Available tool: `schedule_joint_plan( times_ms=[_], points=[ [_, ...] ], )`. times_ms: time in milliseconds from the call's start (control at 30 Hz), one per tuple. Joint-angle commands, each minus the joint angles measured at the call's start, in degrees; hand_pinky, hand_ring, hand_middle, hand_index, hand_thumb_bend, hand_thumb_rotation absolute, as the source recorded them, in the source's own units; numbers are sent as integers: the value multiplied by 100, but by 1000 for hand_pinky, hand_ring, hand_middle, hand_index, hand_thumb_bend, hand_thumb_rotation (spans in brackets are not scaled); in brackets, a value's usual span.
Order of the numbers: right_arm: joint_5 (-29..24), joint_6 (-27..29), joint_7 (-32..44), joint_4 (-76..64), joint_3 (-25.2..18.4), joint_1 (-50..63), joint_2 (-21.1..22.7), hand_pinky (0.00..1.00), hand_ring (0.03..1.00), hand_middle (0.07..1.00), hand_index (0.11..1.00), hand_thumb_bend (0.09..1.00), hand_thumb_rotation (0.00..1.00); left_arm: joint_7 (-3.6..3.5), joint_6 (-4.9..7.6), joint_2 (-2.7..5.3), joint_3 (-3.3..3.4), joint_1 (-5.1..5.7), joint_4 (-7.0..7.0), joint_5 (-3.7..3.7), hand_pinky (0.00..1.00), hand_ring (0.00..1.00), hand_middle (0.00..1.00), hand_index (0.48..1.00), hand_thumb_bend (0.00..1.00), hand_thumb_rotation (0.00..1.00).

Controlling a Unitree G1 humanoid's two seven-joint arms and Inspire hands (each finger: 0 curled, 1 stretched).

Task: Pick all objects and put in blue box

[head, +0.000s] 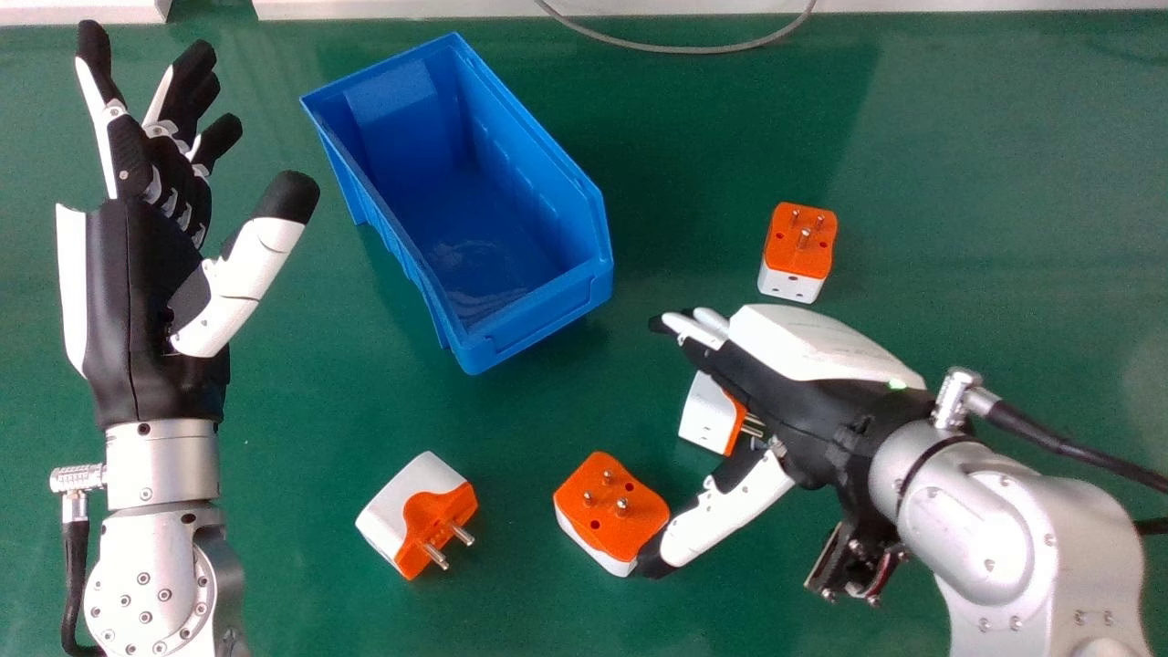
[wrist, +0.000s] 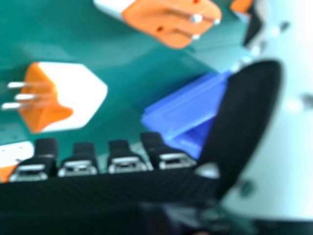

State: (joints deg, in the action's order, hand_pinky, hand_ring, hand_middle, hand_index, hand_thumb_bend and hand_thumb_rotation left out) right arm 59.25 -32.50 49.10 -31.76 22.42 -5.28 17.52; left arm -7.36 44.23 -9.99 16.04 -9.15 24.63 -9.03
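Note:
My left hand [head: 137, 283] is open at the far left, beside the blue box [head: 538, 319]. My right hand [head: 803, 392] is open above a white and orange plug adapter [head: 710, 415], partly covering it; its thumb tip is by a second adapter [head: 630, 511]. A third adapter [head: 415, 506] lies at front left, and a fourth [head: 799, 242] stands beyond the right hand, pins up. In the right hand view, the right hand [wrist: 249, 112] has one adapter [wrist: 78, 95] off its fingertips, with another adapter [wrist: 171, 19] and the blue box [wrist: 186, 105] farther off.
The green table [head: 301, 411] lies under everything. A grey cable [head: 675, 47] curves along its far edge, by a white strip [head: 392, 7]. A black cable [head: 1068, 443] runs from the right wrist toward the right edge.

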Motion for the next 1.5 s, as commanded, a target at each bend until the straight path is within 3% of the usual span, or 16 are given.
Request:
schedule_joint_plan(
  times_ms=[0, 400, 567, 600, 833, 967, 1167, 1200, 1233, 1267, 1300, 1367, 1467],
  points=[
    [47, -29, -97, -183, -162, 78, 24, 966, 1000, 1000, 946, 1000, 303, 15, 47, -45, 9, 45, -153, 5, 887, 932, 917, 910, 867, 513],
    [-235, 669, -981, 307, -536, 151, 394, 981, 1000, 1000, 914, 1000, 199, 7, 15, -62, 6, 70, -147, 27, 897, 932, 915, 910, 874, 518],
    [-427, 1476, -1838, 1194, -348, -57, 488, 975, 1000, 1000, 913, 993, 188, 43, 25, -52, 13, 57, -117, 56, 899, 931, 915, 910, 873, 520],
    [-439, 1603, -2004, 1374, -309, -99, 482, 941, 1000, 1000, 910, 949, 183, 34, 37, -51, 11, 53, -110, 49, 896, 930, 914, 910, 874, 523],
    [-608, 2154, -2757, 2384, -75, -394, 379, 850, 975, 986, 915, 873, 147, 7, 59, -42, 12, 34, -113, 2, 892, 932, 918, 909, 864, 507],
    [-759, 2521, -3134, 2971, 73, -566, 324, 790, 943, 960, 906, 850, 134, 55, 77, -44, 28, 53, -123, 56, 897, 930, 916, 906, 864, 513],
    [-946, 2864, -3795, 3740, 147, -763, 180, 705, 872, 919, 874, 815, 99, 78, 103, -47, 40, 56, -114, 62, 898, 929, 914, 908, 863, 513],
    [-1010, 2856, -3836, 3803, 122, -778, 146, 686, 847, 903, 859, 803, 79, 54, 111, -44, 38, 51, -106, 22, 896, 927, 913, 907, 863, 515],
    [-1050, 2815, -3857, 3846, 110, -798, 123, 577, 727, 797, 761, 732, 40, 27, 110, -40, 33, 51, -107, -21, 894, 926, 912, 907, 862, 510],
    [-1054, 2753, -3888, 3885, 106, -818, 97, 577, 727, 797, 761, 732, 40, 16, 101, -38, 31, 54, -113, -43, 894, 926, 912, 907, 862, 510],
    [-1045, 2689, -3938, 3917, 101, -831, 66, 487, 634, 706, 674, 645, 25, 18, 89, -37, 34, 57, -119, -45, 895, 927, 913, 907, 862, 505],
    [-1022, 2610, -4036, 3971, 93, -853, 23, 377, 516, 587, 581, 554, 10, 30, 61, -30, 43, 67, -139, -41, 895, 925, 911, 906, 866, 503],
    [-1039, 2494, -4013, 3955, 85, -872, -8, 329, 459, 527, 547, 517, 4, 56, 67, -34, 49, 69, -143, -1, 896, 925, 909, 906, 868, 501]
  ],
)
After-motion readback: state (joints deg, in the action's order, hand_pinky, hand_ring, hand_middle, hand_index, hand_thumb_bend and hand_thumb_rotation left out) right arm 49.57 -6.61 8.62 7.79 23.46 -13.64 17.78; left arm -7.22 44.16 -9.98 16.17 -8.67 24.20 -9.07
